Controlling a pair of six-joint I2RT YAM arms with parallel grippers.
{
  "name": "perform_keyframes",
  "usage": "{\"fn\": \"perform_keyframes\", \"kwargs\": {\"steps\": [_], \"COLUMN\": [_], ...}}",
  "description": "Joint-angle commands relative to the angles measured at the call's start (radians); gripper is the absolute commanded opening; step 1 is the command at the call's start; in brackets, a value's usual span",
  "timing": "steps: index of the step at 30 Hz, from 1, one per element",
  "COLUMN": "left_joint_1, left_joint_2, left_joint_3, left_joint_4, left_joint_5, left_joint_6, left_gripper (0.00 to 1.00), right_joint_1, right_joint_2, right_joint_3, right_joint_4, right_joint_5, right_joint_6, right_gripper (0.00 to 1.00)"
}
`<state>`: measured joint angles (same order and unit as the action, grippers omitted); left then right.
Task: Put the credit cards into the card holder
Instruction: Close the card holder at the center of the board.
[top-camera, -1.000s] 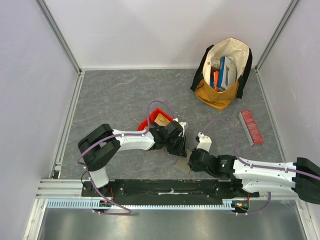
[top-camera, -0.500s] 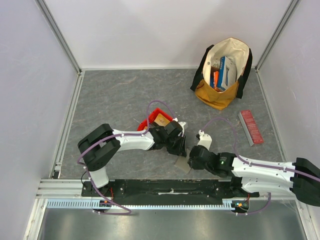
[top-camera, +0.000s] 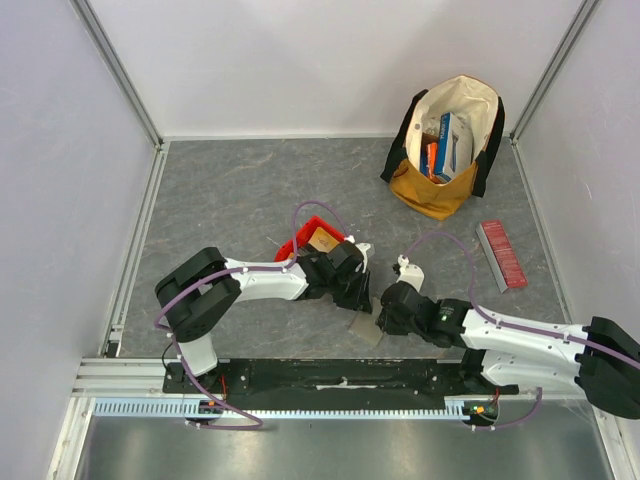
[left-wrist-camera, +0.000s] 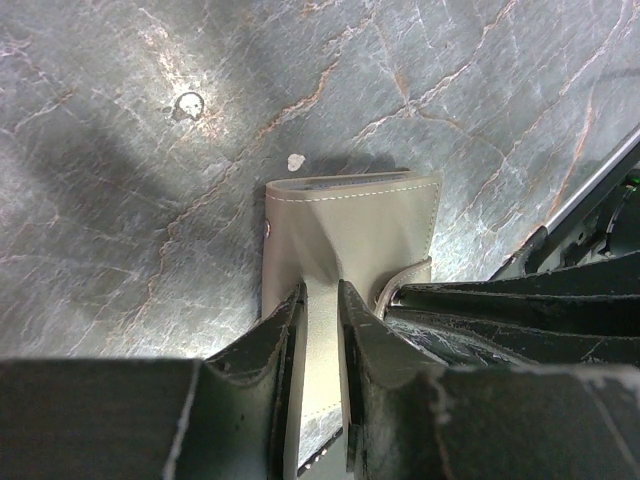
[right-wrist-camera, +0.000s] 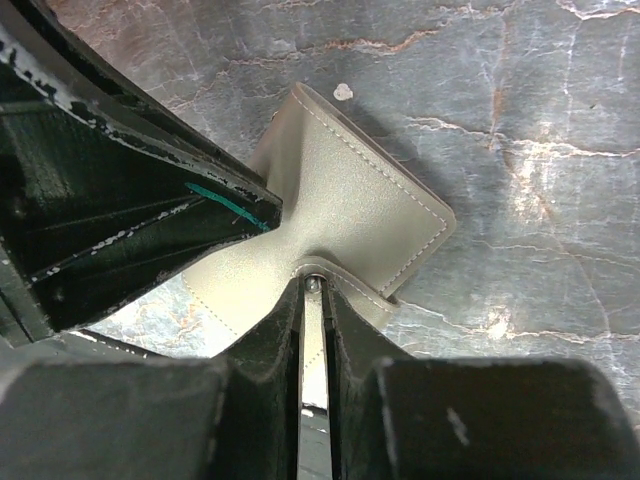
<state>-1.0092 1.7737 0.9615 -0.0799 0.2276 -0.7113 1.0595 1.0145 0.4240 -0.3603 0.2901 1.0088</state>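
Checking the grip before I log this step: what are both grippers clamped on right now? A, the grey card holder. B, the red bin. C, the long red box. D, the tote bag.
A: each wrist view shows fingers pinched on a flap of the card holder, the left gripper on one flap and the right gripper on another.

Left pincer (top-camera: 361, 299) and right pincer (top-camera: 384, 318) at grey card holder (top-camera: 365, 331), red bin (top-camera: 303, 238) behind
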Motion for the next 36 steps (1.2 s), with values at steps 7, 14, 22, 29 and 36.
{"fn": "perform_keyframes", "kwargs": {"steps": [7, 14, 22, 29, 36], "left_joint_1": [-0.008, -0.009, -0.009, -0.009, -0.006], "left_joint_2": [0.013, 0.017, 0.001, -0.091, -0.247], "left_joint_3": [-0.033, -0.037, -0.049, -0.029, -0.001], "left_joint_4": [0.006, 0.011, 0.025, 0.028, -0.027], "left_joint_5": [0.013, 0.015, 0.006, -0.036, -0.135], "left_joint_6": [0.049, 0.049, 0.042, 0.069, 0.092], "left_gripper": [0.24, 0.24, 0.24, 0.43, 0.81], "right_joint_1": [-0.121, -0.127, -0.127, -0.139, -0.17], "right_joint_2": [0.111, 0.243, 0.263, 0.024, -0.068], "right_joint_3": [0.027, 0.071, 0.128, 0.193, 0.239], "right_joint_4": [0.02, -0.061, -0.144, -0.094, -0.127], "right_joint_5": [-0.088, -0.097, -0.036, 0.024, 0.147], "right_joint_6": [-0.082, -0.114, -0.148, -0.206, -0.22], "right_gripper": [0.12, 0.08, 0.11, 0.43, 0.6]}}
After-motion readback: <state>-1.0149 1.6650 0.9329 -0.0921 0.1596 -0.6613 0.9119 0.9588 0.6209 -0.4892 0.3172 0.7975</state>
